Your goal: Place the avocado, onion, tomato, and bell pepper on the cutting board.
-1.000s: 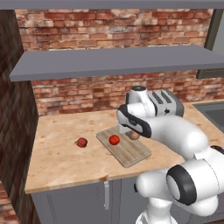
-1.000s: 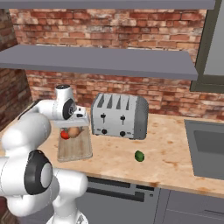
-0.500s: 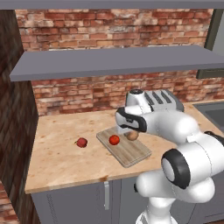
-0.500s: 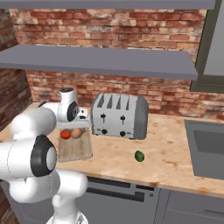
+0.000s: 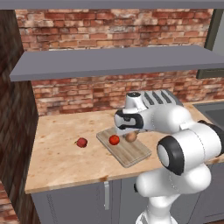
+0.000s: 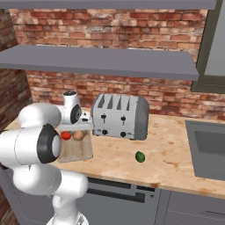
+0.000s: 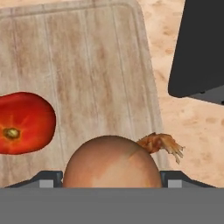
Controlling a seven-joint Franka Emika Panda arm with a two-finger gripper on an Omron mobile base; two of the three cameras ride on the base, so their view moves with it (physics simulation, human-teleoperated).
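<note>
The onion (image 7: 112, 162), likely light, firm and slick-skinned, is seen just above the cutting board (image 7: 87, 65) beside the tomato (image 7: 26, 122), held at its widest girth by the gripper (image 7: 112, 177).

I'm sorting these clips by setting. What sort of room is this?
A kitchen, rendered: a four-slot toaster on a wooden counter, a sink at one end, and a cutting board carrying produce.

You are looking at one item sitting on the cutting board (image 5: 129, 151).

The tomato (image 5: 114, 140) is lying near its back edge, the onion held just above the board beside it; the bell pepper (image 5: 81, 142) is sitting left of the board on the counter (image 5: 61, 162), the avocado (image 6: 139, 156) lying before the toaster (image 6: 120, 116).
</note>
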